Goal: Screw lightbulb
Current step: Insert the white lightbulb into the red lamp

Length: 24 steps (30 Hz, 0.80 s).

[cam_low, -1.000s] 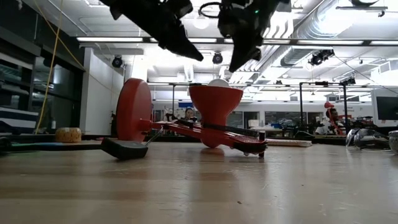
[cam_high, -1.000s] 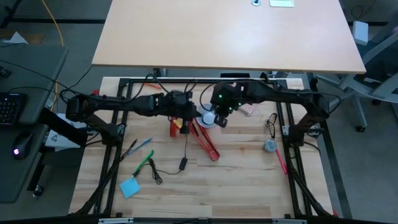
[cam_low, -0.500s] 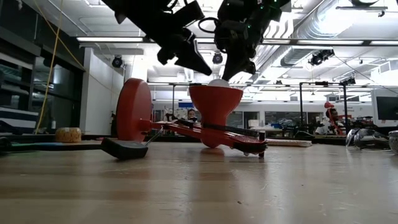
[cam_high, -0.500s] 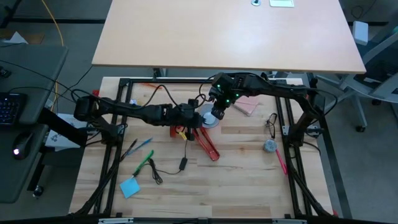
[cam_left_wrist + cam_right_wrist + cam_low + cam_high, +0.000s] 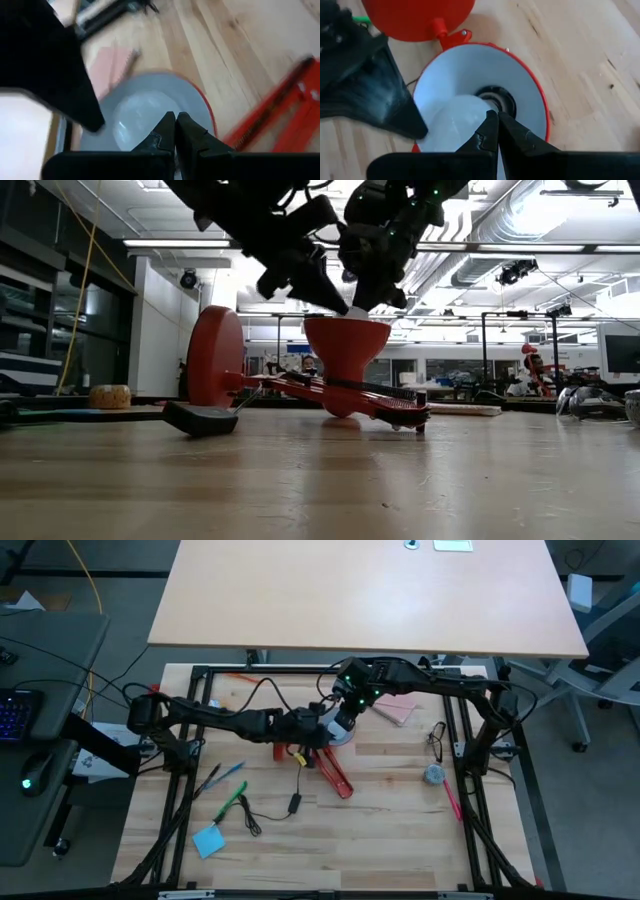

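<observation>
A red desk lamp lies on the table, its round base (image 5: pixel 215 355) on edge and its shade (image 5: pixel 530 85) mouth up. The white lightbulb (image 5: pixel 452 120) stands inside the shade in the dark socket (image 5: pixel 495 95); its screw base is hidden. My left gripper (image 5: pixel 175 120) is shut and slants down into the shade from the table's left. My right gripper (image 5: pixel 495 119) is also shut and slants down from the far right. Both tips stand at the bulb just above the shade's rim (image 5: pixel 348 318). My left gripper has its shut tips (image 5: pixel 417 129) at one side of the bulb's glass, coming slanting from above; I cannot tell whether they touch it. My right gripper has its shut tips (image 5: pixel 96 122) at the bulb's other side, slanting from above; I cannot tell whether they touch. The bulb rests in the shade.
The lamp's red folding arm (image 5: pixel 335 772) and black cord with a switch (image 5: pixel 296 802) lie near the middle. Pens (image 5: pixel 225 780) and a blue note (image 5: pixel 208 840) lie at the near left. A grey round object (image 5: pixel 433 774) and glasses (image 5: pixel 438 735) are at the right.
Both grippers have come down toward the shade and closed in on each other, the left going toward the table's right, the right toward its left, each rolling a little. Both stayed shut. The lamp has kept its place.
</observation>
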### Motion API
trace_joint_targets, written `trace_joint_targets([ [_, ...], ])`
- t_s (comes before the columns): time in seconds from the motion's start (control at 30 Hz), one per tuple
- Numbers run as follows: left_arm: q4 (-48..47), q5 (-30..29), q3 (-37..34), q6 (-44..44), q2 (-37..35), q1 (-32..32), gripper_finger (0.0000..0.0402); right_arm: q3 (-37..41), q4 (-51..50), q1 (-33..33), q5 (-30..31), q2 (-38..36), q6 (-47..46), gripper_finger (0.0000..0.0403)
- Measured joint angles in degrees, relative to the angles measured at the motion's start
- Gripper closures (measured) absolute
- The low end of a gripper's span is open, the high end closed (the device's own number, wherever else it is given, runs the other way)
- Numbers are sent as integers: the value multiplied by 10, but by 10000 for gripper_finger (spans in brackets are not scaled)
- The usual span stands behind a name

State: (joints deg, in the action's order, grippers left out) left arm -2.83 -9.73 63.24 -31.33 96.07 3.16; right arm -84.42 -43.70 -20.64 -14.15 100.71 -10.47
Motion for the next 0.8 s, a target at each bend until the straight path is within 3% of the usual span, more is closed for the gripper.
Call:
trace_joint_targets([
  [0.8,13,-11,0,6,21,15,402,0,-6,0,24,2,-26,403],
])
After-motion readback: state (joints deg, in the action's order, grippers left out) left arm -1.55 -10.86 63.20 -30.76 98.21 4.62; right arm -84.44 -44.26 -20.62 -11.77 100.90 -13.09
